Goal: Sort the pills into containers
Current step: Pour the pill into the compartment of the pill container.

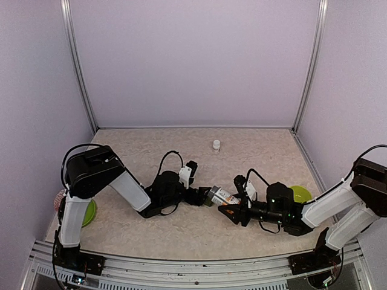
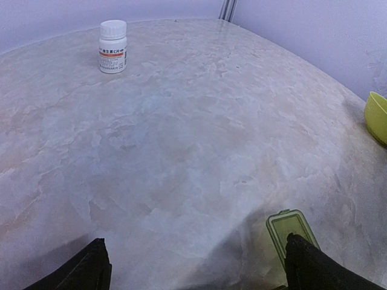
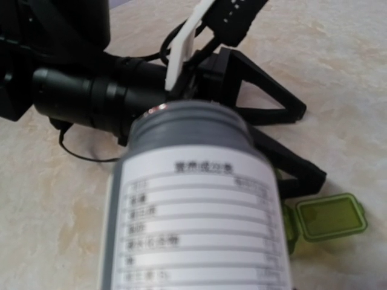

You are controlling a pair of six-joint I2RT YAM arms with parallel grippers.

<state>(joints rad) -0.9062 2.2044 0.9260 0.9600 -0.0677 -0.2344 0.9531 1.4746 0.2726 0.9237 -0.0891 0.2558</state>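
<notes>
Tilted bottle [image 3: 193, 205] hides much of the pill box [image 3: 329, 217]; capped bottle [image 2: 113, 46] stands apart.

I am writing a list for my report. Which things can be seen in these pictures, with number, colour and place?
table: one, beige with a marble pattern, fills the floor of the booth
small bottle: one, white with a white cap, standing at the far middle
held bottle: one, white with an orange stripe, lying sideways above the middle
pill box: one, green, a lid open, near the middle
bowl: one, lime green, right side
round dish: one, green, left side, partly hidden
left gripper: one, black, open and empty
right gripper: one, black, shut on the held bottle
</notes>
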